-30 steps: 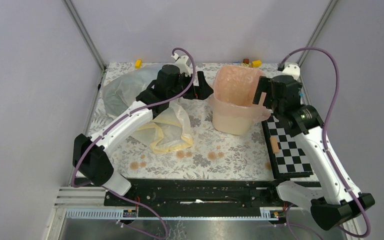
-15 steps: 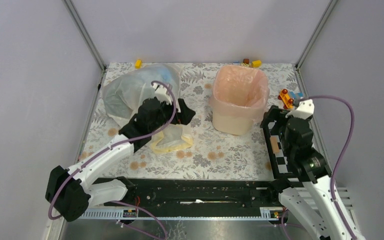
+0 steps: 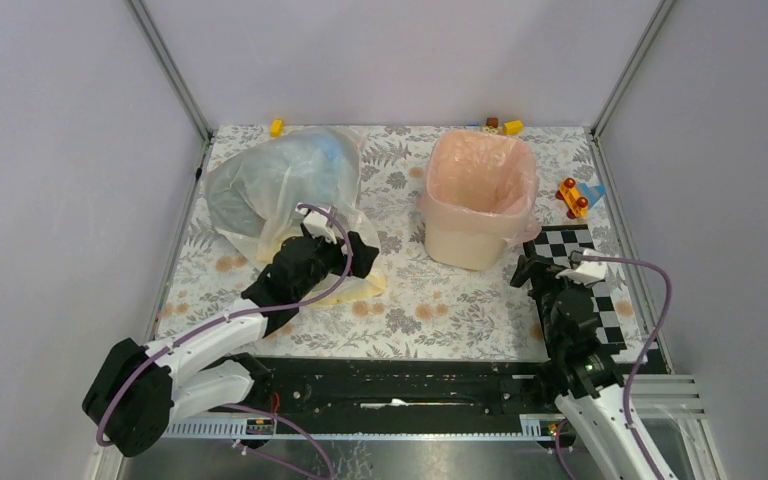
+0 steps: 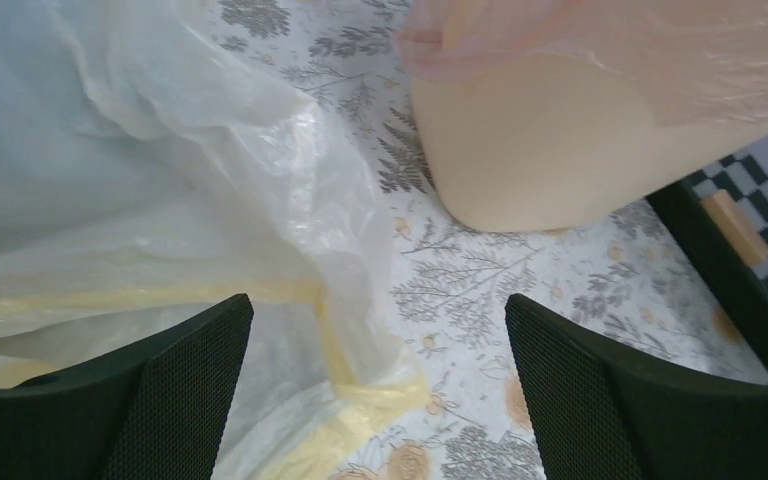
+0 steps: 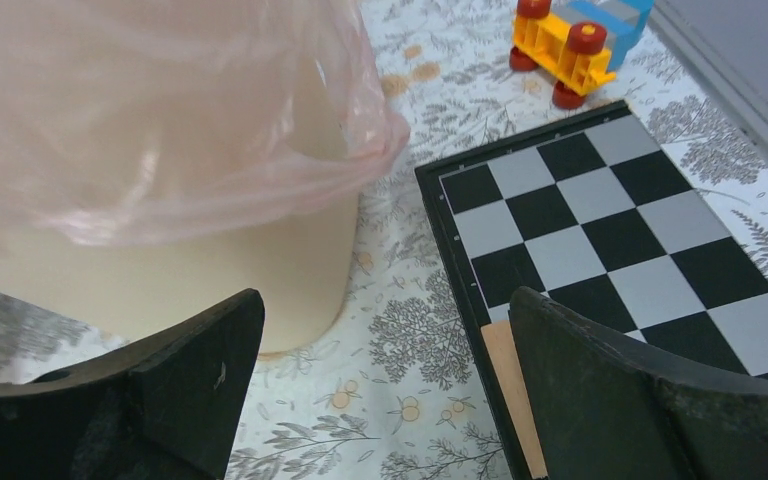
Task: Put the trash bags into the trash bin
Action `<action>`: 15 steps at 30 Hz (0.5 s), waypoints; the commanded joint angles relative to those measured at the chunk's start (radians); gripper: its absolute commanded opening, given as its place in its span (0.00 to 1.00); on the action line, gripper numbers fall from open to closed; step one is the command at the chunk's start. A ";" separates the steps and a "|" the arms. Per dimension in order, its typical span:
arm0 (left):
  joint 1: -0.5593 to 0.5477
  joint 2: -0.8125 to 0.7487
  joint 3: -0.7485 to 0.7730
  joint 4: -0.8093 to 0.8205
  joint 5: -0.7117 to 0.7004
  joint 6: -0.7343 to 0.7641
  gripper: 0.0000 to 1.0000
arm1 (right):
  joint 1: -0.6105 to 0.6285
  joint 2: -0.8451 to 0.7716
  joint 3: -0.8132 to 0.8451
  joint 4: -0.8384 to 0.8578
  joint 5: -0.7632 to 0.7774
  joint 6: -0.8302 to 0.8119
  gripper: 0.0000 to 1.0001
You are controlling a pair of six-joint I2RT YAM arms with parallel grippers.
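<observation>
The cream-beige trash bin (image 3: 468, 240) stands at the back right of the table, with a pale pink trash bag (image 3: 480, 170) lining it and folded over its rim. A bluish-clear bag (image 3: 270, 185) lies puffed up at the back left. In front of it a pale yellow bag (image 3: 368, 287) lies flat. My left gripper (image 3: 352, 250) hovers open over the yellow bag's right edge (image 4: 380, 400), with nothing between its fingers. My right gripper (image 3: 532, 270) is open and empty, low in front of the bin's right corner (image 5: 160, 270).
A black-and-white chessboard (image 3: 565, 245) lies right of the bin, with a tan wooden piece (image 5: 515, 390) at its left edge. A yellow toy car (image 3: 572, 197) sits behind it. Small toy blocks (image 3: 276, 127) line the back edge. Grey walls close in the table.
Both arms have drawn back toward the near edge, away from the bin's rim. The left gripper has come down over the yellow bag, the right beside the chessboard. Both stayed open.
</observation>
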 commanded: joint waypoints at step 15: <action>0.308 0.071 -0.050 0.217 -0.248 0.222 0.99 | -0.303 0.812 -0.204 1.131 -0.110 -0.142 1.00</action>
